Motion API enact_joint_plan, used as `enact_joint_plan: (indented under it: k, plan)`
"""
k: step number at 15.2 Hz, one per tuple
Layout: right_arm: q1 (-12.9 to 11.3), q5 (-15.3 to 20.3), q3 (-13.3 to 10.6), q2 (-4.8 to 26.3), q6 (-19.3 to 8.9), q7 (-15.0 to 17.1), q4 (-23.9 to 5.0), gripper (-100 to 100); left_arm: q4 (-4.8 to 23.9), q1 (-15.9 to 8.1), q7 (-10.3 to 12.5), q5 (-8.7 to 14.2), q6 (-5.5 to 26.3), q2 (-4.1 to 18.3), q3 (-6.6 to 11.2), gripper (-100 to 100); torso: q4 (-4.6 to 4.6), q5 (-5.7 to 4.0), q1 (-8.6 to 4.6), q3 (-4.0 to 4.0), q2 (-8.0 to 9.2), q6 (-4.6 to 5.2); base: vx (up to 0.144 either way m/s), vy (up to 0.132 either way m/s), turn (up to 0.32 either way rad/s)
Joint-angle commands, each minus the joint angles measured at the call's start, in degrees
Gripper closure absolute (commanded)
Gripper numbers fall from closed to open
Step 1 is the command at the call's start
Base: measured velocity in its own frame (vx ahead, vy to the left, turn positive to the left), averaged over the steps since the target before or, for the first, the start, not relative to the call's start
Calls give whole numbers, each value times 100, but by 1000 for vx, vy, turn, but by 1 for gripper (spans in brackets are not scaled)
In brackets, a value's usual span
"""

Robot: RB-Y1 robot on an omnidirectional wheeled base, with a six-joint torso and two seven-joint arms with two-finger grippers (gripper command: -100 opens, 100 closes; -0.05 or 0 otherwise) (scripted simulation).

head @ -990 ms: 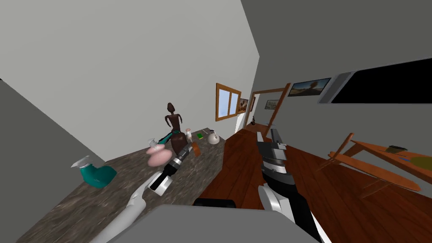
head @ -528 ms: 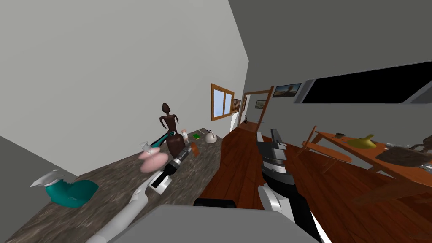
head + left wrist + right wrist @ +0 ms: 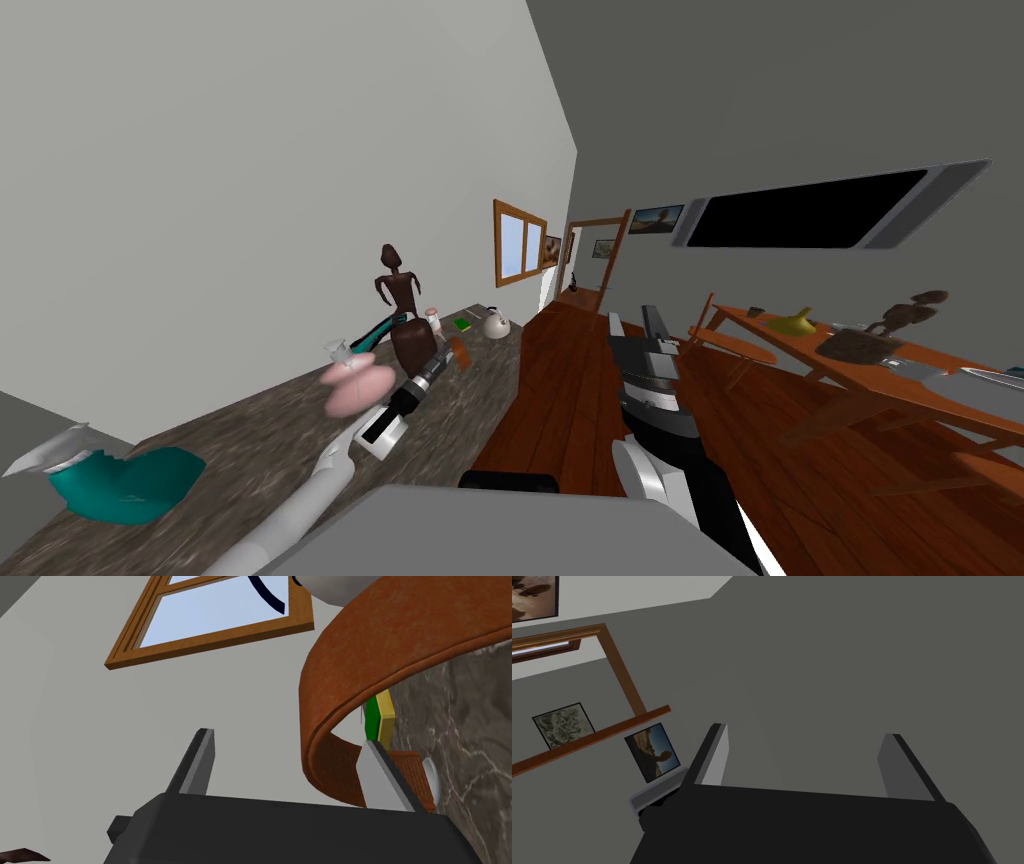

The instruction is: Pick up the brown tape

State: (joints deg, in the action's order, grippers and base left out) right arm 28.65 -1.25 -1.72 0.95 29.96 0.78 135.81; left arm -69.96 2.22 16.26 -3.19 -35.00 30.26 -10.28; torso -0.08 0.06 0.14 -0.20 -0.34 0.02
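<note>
I am turning: the whole head view is swinging, so the teal bottle (image 3: 125,482) is sliding out toward eight o'clock and a wooden table (image 3: 915,357) is coming in at three o'clock, while the things on the mottled stone surface (image 3: 230,440) are keeping their places. The left hand (image 3: 287,737) is staying out at about eleven o'clock from my chest, at the brown tape (image 3: 350,666). Its fingers are standing apart, one inside the ring and one outside, with the band's wall passing between them and nothing pinched yet. The right hand (image 3: 806,731), at one o'clock, is hanging spread and empty. Judging from this, the turn is not spoiling the reach; closing on the band and lifting are remaining.
</note>
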Motion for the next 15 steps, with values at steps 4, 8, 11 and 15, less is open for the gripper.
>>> enact_joint_plan:
  k: [4, 8, 11, 15]
  plan:
    - [0, 0, 0, 0, 0, 0, 0, 0, 11, 13, -1, -1, 7, 3, 0, 100, 6, -5, -14, 2, -3, 10, -2, 2, 7]
    - [0, 0, -1, -1, 0, 0, 0, 0, -218, -51, 244, 66, 258, 285, 16, -100, 5, -10, -40, -4, -14, 11, 12, -49, -16]
    - [0, 0, -1, -1, 0, 0, 0, 0, -358, -93, 398, 109, 421, 460, 27, -100, 5, -14, -55, -4, -12, 11, 6, -84, -12]
    - [0, 0, -1, -1, 0, 0, 0, 0, -412, -129, 484, 133, 498, 558, 33, -100, 4, -13, -49, -5, -14, 11, 12, -60, -10]
